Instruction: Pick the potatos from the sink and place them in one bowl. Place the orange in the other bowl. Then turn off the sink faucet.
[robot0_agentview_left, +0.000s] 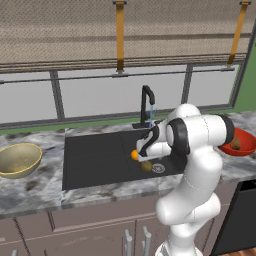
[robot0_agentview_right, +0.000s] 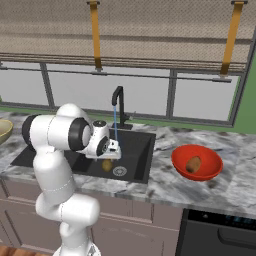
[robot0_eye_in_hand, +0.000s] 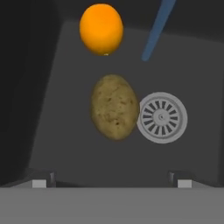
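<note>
1. My gripper (robot0_eye_in_hand: 112, 181) hangs wide open and empty over the sink (robot0_agentview_left: 95, 160).
2. Directly ahead of it lies the olive-brown potato (robot0_eye_in_hand: 115, 106), touching the drain (robot0_eye_in_hand: 162, 117).
3. Beyond that sits the orange (robot0_eye_in_hand: 101, 29), beside the faucet's water stream (robot0_eye_in_hand: 156, 30).
4. Far right on the worktop (robot0_agentview_right: 165, 182), the red bowl (robot0_agentview_right: 197, 163) holds the reddish-brown potato (robot0_agentview_right: 193, 164).

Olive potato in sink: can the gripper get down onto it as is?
Probably yes. The gripper hangs open over the olive potato, nothing between them. The orange and drain lie beside it, and the water stream falls off to one side.
</note>
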